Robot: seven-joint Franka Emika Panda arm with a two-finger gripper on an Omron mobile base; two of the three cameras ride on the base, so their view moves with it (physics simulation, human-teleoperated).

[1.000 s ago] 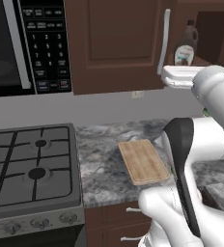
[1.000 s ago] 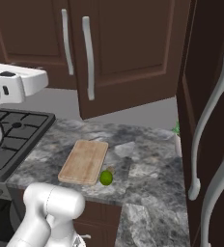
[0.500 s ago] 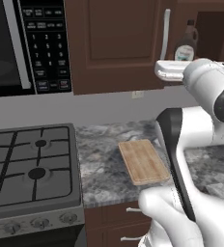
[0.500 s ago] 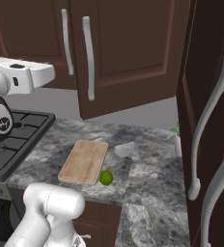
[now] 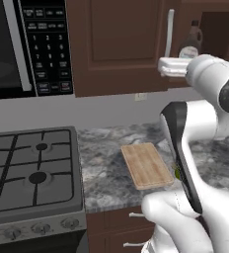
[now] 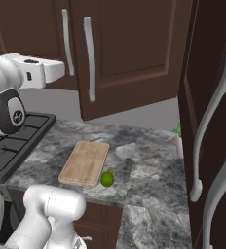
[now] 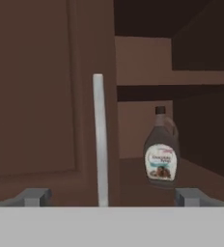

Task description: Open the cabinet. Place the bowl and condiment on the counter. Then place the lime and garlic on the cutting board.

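Note:
The cabinet's right half stands open, and its dark door [image 6: 210,97] swings out at the right. Inside, on the shelf [image 7: 133,169], a brown condiment bottle [image 7: 161,155] with a white label stands upright; it also shows past my hand [image 5: 190,43]. My gripper [image 7: 111,198] is open and holds nothing. It faces the closed left door's pale handle [image 7: 99,140] and hangs short of the shelf. The wooden cutting board [image 6: 84,163] lies bare on the counter, with the lime [image 6: 106,179] at its near right corner. The bowl and garlic are out of view.
A microwave [image 5: 22,44] hangs over the gas stove [image 5: 30,170] to the left of the board. A tall dark unit beside the counter carries two long pale handles [image 6: 210,126]. A small green and pale thing [image 6: 177,131] peeks out by the unit's edge; I cannot tell what it is.
My hand has shifted slightly at the cabinet front and still points at the closed door's handle and the bottle. The jaws stayed open.

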